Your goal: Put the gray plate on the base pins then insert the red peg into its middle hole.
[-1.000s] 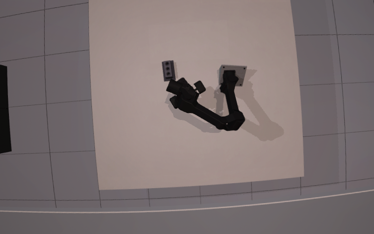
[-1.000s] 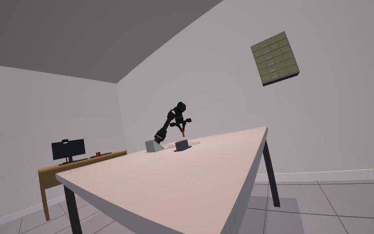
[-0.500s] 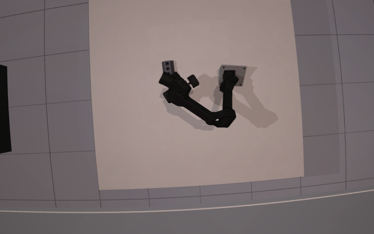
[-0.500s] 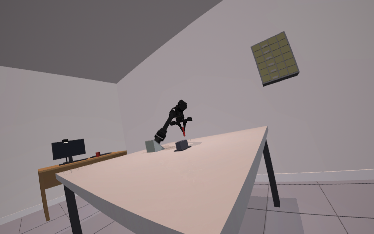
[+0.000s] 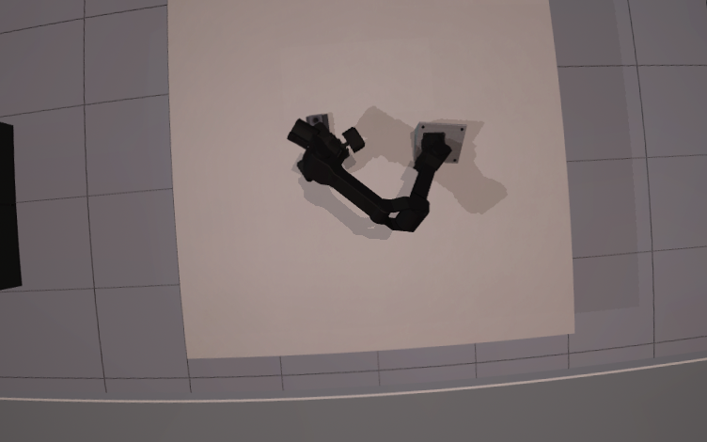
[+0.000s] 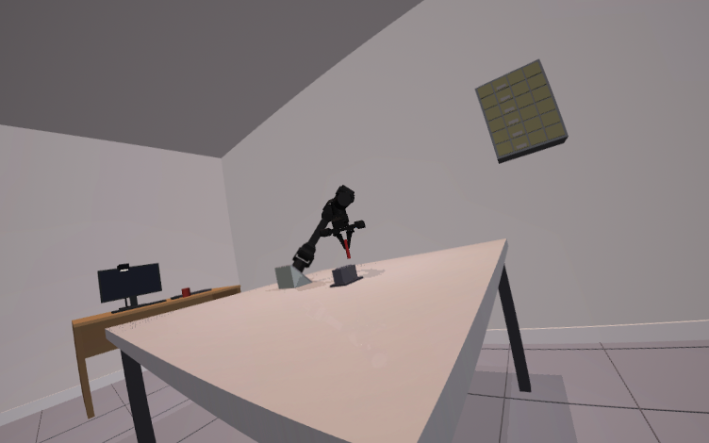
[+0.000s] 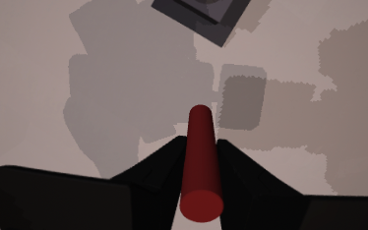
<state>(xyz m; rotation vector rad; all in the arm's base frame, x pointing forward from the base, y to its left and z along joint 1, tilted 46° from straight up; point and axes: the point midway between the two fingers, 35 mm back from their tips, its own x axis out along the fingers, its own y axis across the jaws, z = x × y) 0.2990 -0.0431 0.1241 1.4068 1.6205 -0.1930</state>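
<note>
The red peg [image 6: 347, 249] [image 7: 201, 159] is upright between the fingers in the exterior view, its lower end sticking out below them. My gripper [image 6: 346, 243] [image 7: 201, 146] is shut on it, in the air above the table. The gray plate [image 7: 214, 7] shows in part at the top of the wrist view, over the dark base [image 7: 212, 33]. In the exterior view they form one low gray block [image 6: 344, 274] below the peg. In the top view only one end of the block [image 5: 322, 120] shows past the arm. The middle hole and the pins are hidden.
The arm's mount [image 5: 459, 139] [image 6: 285, 277] stands on the table [image 5: 250, 292] [image 6: 313, 354], on the far side of the arm's elbow from nothing else. Shadows of the arm lie across the table top. A desk with a monitor [image 6: 128, 282] stands beyond the table.
</note>
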